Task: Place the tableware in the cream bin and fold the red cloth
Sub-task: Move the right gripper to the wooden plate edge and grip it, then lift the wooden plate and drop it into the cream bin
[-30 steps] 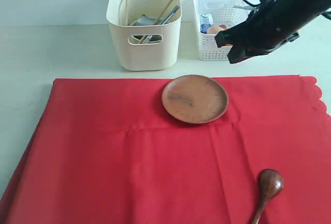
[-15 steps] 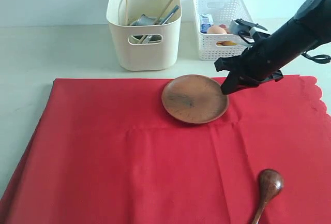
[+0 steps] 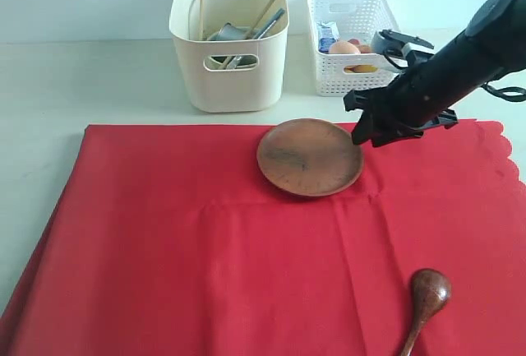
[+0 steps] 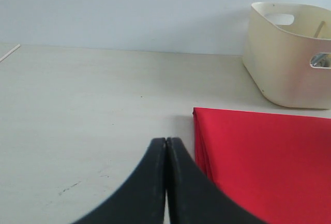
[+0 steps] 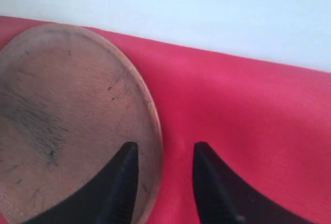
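From the exterior view, the red cloth [image 3: 205, 241] lies spread flat over the pale table [image 3: 82, 76], its scalloped edge on the right. The round brown plate [image 3: 310, 157] sits on the cloth near its far edge, and the dark wooden spoon [image 3: 426, 298] lies well apart from it at the near right, bowl end pointing away. Behind the cloth stands the cream bin [image 3: 230, 76], with a steel cup [image 3: 223, 35] and a chopstick [image 3: 265, 12] showing above its rim. Just beside it on the right is the white lattice basket [image 3: 353, 76], which holds food items [image 3: 343, 48]. The right gripper [image 3: 362, 134] reaches down from the right and hangs at the plate's right rim. In the left wrist view, the left gripper [image 4: 166, 141] has its two dark fingers pressed together with nothing between them. It hovers over bare table just beside a corner of the cloth, and the bin stands farther off. In the right wrist view, the right gripper's fingers are parted about halfway and grasp nothing. One fingertip is over the plate's inner surface and the other over the cloth, so the plate's rim runs through the gap. Whether either tip touches the plate cannot be told.
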Robot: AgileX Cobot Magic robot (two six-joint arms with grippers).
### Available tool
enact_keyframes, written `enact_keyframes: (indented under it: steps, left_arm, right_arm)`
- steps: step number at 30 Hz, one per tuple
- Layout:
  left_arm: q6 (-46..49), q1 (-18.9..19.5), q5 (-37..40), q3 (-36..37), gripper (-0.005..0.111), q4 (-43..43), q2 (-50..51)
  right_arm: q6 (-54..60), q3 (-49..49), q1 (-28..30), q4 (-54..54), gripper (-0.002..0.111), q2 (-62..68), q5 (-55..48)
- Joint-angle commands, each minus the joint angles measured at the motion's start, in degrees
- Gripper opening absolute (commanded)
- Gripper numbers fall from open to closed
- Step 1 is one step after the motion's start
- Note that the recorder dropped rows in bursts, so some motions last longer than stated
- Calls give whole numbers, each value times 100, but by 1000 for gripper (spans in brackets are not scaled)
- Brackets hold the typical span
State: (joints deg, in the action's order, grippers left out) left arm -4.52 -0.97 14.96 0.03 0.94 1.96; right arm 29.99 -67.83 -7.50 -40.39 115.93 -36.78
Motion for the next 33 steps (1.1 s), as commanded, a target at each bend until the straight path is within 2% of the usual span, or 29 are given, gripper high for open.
enact_keyframes:
  steps: [1,5,8,11,14,17,22,33]
  left_arm:
    - [29,-29,-25,-3,1,-34,30]
    - [29,-29,-25,-3,1,-34,30]
    - [29,-29,-25,-3,1,-34,30]
    - [29,-29,-25,-3,1,-34,30]
    - [29,-29,-25,-3,1,-34,30]
    - [29,-29,-25,-3,1,-34,30]
    - [29,-29,-25,-3,1,-34,30]
    - [29,-29,-25,-3,1,-34,30]
  right_arm:
    - [146,11,22,-189,42,141,11]
    - [360,11,22,-427,42,350,-100]
    - [1019,11,22,-870,41,468,-433]
    - [1627,11,22,-1291,38,502,-616]
    - [1702,11,22,-1405,34,502,-546]
    - [1702,11,22,-1336,26,502,-534]
    - [1614,11,22,-1376,0,489,-534]
    - [1638,11,22,-1831,0,40,-1037]
